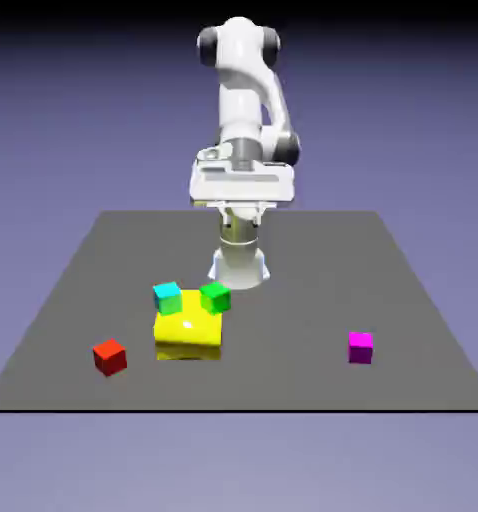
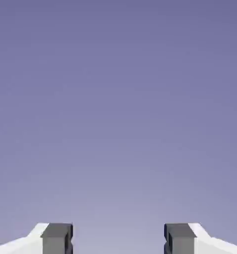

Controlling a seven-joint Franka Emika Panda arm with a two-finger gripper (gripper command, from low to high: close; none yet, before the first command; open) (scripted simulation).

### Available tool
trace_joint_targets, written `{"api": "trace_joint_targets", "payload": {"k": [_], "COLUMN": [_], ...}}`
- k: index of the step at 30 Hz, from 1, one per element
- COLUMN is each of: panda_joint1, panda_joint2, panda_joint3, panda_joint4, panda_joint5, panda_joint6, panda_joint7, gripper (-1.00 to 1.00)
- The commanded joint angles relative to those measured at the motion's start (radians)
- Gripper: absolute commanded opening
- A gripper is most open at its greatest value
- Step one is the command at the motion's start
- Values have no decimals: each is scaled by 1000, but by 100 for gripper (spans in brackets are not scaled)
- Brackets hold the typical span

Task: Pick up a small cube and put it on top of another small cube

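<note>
"Cubes, and we go left to right for you, operator: red cube (image 1: 110, 357) out at the exterior view's left, on the dark table (image 1: 303, 310)!"

"Next you've got the cyan-green cube (image 1: 168, 298) and the green cube (image 1: 215, 297) by the yellow block (image 1: 189, 328); whether either rests on it, I can't tell."

"And your gripper (image 2: 118, 239)?"

"Raised near the middle, fingers spread wide, nothing between them, touching nothing. Released!"

"Then your prize, the small magenta cube (image 1: 360, 348), alone on the table toward the exterior view's right!"

"How will it handle for you?"

"Light and stiff, I'd say, hardly fragile. Smooth faces might slip, so take two opposite sides at mid-height, square on. Pinch a corner and it could twist away from you!"
</note>
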Motion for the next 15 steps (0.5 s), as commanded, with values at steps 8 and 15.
{"api": "trace_joint_targets", "payload": {"k": [8,15], "panda_joint1": [185,348], "panda_joint2": [290,544], "panda_joint3": [42,79], "panda_joint4": [114,213], "panda_joint5": [-21,-39], "panda_joint6": [-110,-205], "panda_joint7": [-255,-478], "gripper": [0,0]}}
